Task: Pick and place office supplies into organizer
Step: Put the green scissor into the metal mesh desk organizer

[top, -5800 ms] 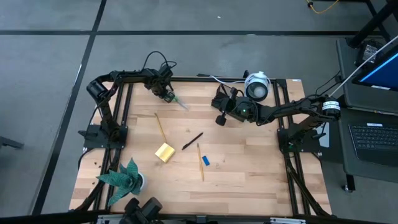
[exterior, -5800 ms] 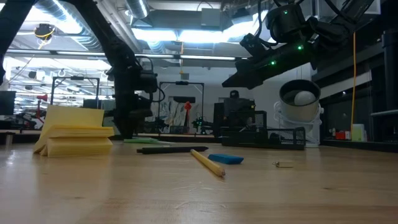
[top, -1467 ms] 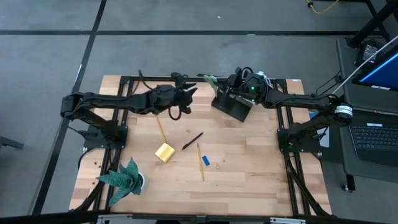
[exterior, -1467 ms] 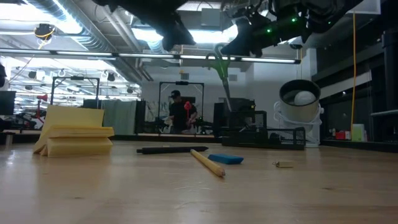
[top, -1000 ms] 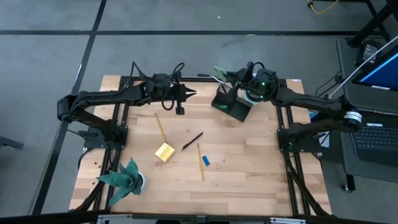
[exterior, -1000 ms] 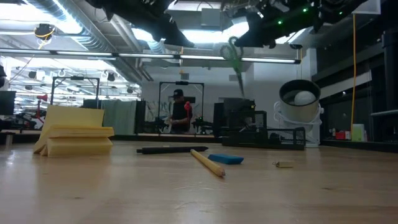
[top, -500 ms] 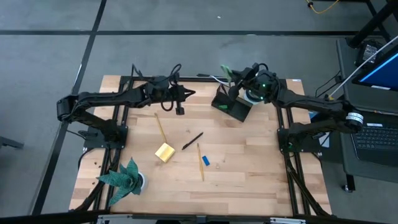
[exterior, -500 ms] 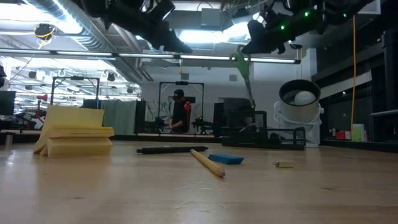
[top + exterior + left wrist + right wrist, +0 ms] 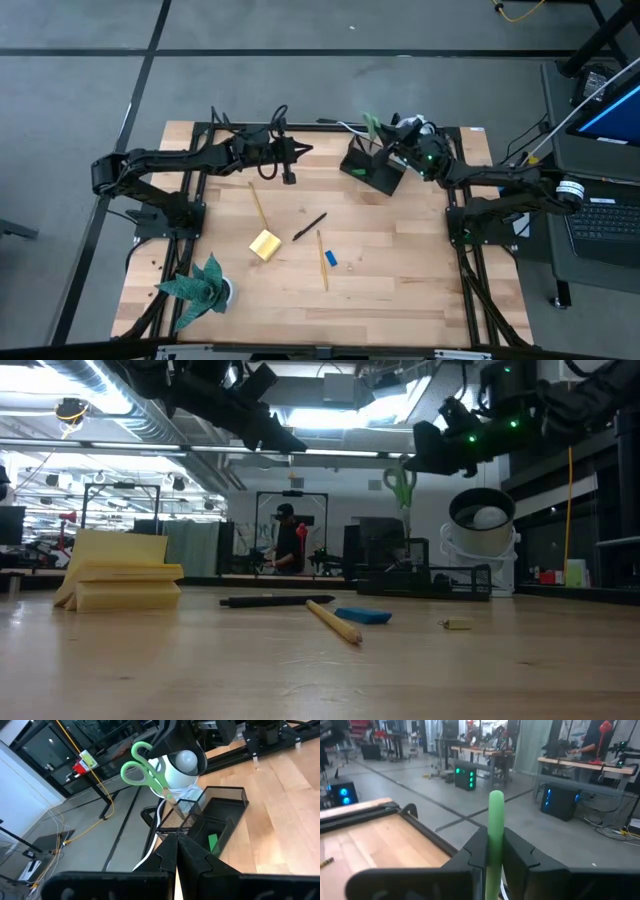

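Note:
My right gripper (image 9: 388, 136) is shut on the green-handled scissors (image 9: 400, 486) above the black mesh organizer (image 9: 374, 170) at the table's far edge. The blades point down, and their tips reach the organizer's raised back (image 9: 176, 806). A small green piece (image 9: 212, 842) lies in the organizer's front compartment. My left gripper (image 9: 305, 150) is shut and raised over the far left of the table, pointing at the organizer. The yellow sticky-note pad (image 9: 264, 244), black pen (image 9: 309, 226), two pencils (image 9: 257, 200) (image 9: 322, 260) and blue block (image 9: 331, 258) lie flat on the table. My right gripper pinches the scissors' green handle (image 9: 496, 827) between its two fingers (image 9: 476, 851), reaching in from the table's right and pointing nearly level. The scissors hang nearly upright, clear of the table, handle loops (image 9: 141, 761) up. Whether the blade tips touch the organizer, I cannot tell.
A round white camera-like device (image 9: 415, 140) stands just right of the organizer, close under my right arm. A green paper plant (image 9: 200, 285) sits at the near left corner. A person (image 9: 290, 545) stands in the room beyond the table.
In the last second my right gripper has moved toward the table's right edge and down, carrying the scissors. In that time the scissors have swung from tilted to nearly upright, and their blades have come down to the organizer's raised back. My left gripper has hardly moved in that time.

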Available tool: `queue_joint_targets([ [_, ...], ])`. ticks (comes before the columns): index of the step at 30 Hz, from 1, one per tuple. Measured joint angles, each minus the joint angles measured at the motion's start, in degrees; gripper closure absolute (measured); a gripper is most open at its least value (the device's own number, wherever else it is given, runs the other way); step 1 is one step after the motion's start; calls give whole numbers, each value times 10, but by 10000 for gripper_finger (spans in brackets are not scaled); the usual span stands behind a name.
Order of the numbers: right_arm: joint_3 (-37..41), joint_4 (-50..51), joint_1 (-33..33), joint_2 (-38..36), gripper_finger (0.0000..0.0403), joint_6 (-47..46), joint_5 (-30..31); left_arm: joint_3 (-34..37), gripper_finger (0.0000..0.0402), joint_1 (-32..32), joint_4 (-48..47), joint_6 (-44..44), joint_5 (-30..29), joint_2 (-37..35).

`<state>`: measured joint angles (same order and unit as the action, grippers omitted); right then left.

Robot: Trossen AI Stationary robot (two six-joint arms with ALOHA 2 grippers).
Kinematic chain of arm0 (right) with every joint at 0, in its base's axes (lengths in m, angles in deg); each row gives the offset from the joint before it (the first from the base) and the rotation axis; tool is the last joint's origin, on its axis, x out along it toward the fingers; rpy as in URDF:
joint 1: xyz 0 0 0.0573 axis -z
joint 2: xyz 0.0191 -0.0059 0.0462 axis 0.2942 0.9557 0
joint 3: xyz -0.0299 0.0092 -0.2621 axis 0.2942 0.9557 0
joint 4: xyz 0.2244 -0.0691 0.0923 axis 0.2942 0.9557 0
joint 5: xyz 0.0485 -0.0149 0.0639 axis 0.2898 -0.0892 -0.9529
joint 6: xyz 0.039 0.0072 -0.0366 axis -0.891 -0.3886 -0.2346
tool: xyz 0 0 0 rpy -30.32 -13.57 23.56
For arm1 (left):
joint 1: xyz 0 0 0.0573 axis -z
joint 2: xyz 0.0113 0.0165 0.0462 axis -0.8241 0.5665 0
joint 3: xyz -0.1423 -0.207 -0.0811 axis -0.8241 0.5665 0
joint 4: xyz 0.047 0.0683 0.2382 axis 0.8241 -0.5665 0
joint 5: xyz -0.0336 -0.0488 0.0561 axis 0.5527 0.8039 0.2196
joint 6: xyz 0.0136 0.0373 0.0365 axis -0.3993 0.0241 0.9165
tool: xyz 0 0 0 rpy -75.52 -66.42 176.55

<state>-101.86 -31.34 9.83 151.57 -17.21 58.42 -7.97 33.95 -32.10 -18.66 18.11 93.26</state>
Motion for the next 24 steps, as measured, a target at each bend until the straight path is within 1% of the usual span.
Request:
queue_joint_targets([
  [4, 38, -46, 0, 0, 363, -2, 8, 0, 400, 0, 0, -3, 0, 0],
  [7, 52, -70, 0, 0, 363, -3, 8, 0, 399, 0, 0, -4, 0, 0],
  [14, 53, -57, -5, 6, 363, -8, 8, 0, 400, 0, 5, -10, 0, 0],
  [18, 53, -69, -5, 31, 363, -5, 9, 0, 399, 0, 11, -10, 0, 0],
  [24, 53, -132, -5, 92, 363, -11, 10, 0, 399, 0, 18, -10, 0, 0],
])
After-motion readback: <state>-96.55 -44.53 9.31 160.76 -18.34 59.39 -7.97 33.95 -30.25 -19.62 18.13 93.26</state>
